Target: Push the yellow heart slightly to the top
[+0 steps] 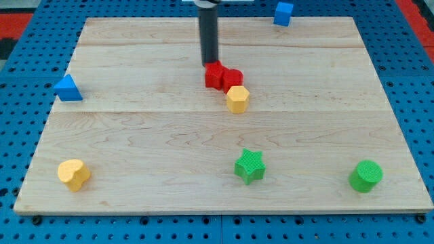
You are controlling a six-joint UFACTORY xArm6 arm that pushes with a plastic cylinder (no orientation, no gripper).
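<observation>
The yellow heart (73,174) lies near the bottom left corner of the wooden board (135,129). My tip (210,63) is near the top middle of the board, far from the heart, up and to its right. The tip stands just above two red blocks (222,77) that touch each other. A yellow hexagon-like block (237,99) touches the red blocks from below right.
A blue triangle (68,89) sits at the board's left edge. A blue cube (283,13) lies on the board's top edge at the upper right. A green star (249,167) is at the bottom middle and a green cylinder (366,176) at the bottom right.
</observation>
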